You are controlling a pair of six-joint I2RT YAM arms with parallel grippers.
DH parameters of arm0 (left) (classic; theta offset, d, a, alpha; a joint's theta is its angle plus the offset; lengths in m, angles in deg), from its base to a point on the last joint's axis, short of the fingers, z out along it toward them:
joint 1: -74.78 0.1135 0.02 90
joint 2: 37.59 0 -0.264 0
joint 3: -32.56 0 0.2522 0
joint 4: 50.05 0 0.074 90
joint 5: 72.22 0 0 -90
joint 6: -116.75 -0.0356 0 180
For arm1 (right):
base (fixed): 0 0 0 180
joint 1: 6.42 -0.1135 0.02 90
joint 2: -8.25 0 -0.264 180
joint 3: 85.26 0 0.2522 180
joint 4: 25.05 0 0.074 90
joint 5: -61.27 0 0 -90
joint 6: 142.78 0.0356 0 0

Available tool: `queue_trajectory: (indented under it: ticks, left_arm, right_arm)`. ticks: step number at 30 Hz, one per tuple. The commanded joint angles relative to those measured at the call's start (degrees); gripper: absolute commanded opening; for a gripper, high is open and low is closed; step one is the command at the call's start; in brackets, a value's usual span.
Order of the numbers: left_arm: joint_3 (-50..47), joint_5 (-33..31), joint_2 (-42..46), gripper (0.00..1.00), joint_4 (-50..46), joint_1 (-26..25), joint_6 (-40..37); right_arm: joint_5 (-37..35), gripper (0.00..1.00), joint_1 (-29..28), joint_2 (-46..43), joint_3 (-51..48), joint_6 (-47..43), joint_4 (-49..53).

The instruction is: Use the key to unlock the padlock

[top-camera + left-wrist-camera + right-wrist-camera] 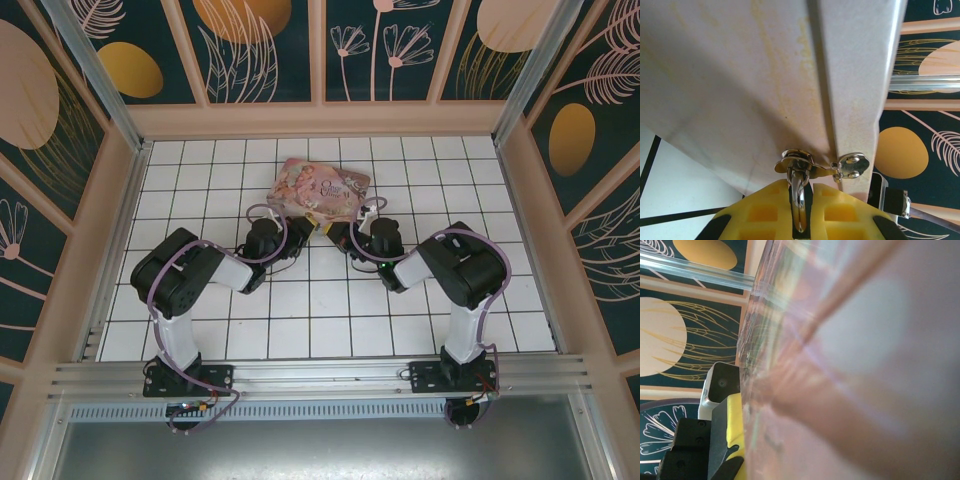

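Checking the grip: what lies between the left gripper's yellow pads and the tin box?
The padlock's silvery shackle, clamped by the pads and hooked through the hasp on the box, in the left wrist view.

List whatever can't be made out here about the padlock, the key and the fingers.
- Padlock: left wrist view, body hidden between the yellow left fingers; just its shackle pokes through the hasp.
- Key: right wrist view, blurred; the pink box sits against the lens.
- Right fingers: tips hidden behind the blurred pink box, so any hold is unknowable.
- Top view: lock and key too small, tucked under the wrists.
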Motion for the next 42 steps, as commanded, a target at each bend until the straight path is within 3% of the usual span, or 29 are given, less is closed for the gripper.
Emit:
queue_trajectory:
  ticks: [1, 7, 27, 31, 38, 42]
  left_arm:
    - [2.0, 9.6, 1.8, 0.00, 1.5, -3.5, -1.2]
    - [2.7, 10.0, 1.5, 0.00, 0.9, -3.6, -2.5]
    - [2.0, 10.0, 2.8, 0.00, -0.3, -3.8, -5.4]
    - [1.8, 10.4, 2.8, 0.00, -0.1, -3.9, -5.5]
    - [1.3, 12.1, 3.1, 0.00, 1.1, -3.9, -5.1]
    - [1.0, 13.1, 3.4, 0.00, 1.8, -3.8, -4.7]
  right_arm:
    - [2.6, 0.00, -0.3, 0.4, 4.4, 3.7, -9.7]
    - [6.2, 0.00, 0.4, 3.7, 6.5, 12.2, -17.6]
    - [9.2, 0.00, 1.4, 8.3, 10.0, 24.5, -21.9]
    - [10.0, 0.00, 1.4, 6.9, 11.0, 20.4, -17.5]
    - [10.0, 0.00, 3.8, 1.8, 12.8, 1.3, 4.3]
    - [11.6, 0.00, 6.3, 2.5, 11.5, 0.4, 2.3]
